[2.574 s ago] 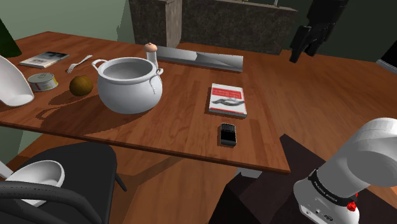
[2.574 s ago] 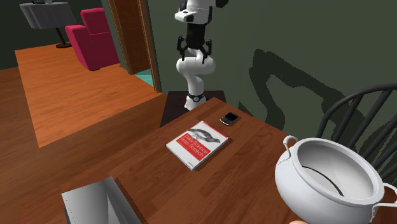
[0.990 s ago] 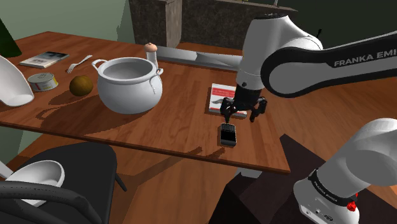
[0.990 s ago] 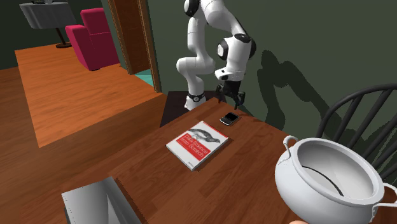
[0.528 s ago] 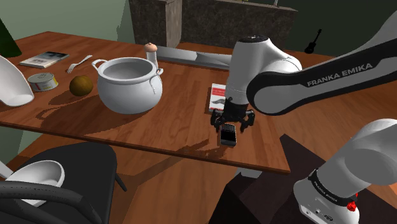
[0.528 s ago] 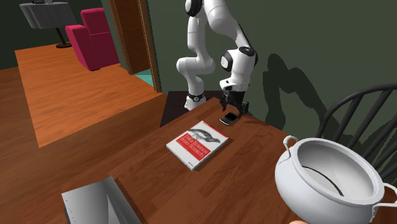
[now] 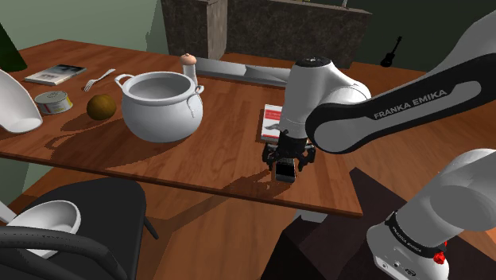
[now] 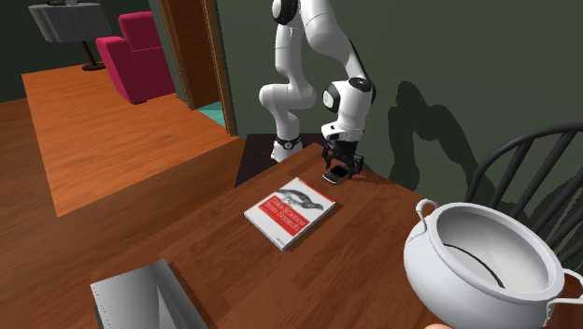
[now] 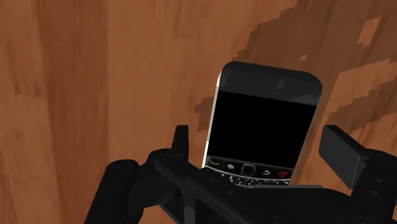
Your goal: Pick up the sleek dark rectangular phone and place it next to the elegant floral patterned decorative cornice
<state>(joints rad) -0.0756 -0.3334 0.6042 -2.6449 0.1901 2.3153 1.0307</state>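
The dark phone (image 7: 284, 170) lies flat on the wooden table (image 7: 222, 151) near its front edge, just in front of a red and white book (image 7: 271, 119). My gripper (image 7: 284, 164) is down over the phone, open, with one finger on each side of it. In the wrist view the phone (image 9: 264, 121) shows its black screen and keypad between the fingers (image 9: 181, 144), which straddle it with a gap on at least one side. The same pair, gripper (image 8: 339, 166) and phone (image 8: 334, 177), shows in the second exterior view. The grey cornice (image 7: 246, 73) lies along the table's far edge.
A big white two-handled pot (image 7: 159, 103) stands to the shoulder view's left of the phone. Farther left are a brown ball (image 7: 101, 106), a tin can (image 7: 53, 102), a fork (image 7: 97, 78) and a booklet (image 7: 56, 73). A black chair (image 7: 79, 231) stands below the table's front edge.
The arm swung in from high at the back and came down over the phone. In the last half second the gripper sank a little lower around it. The phone has not moved.
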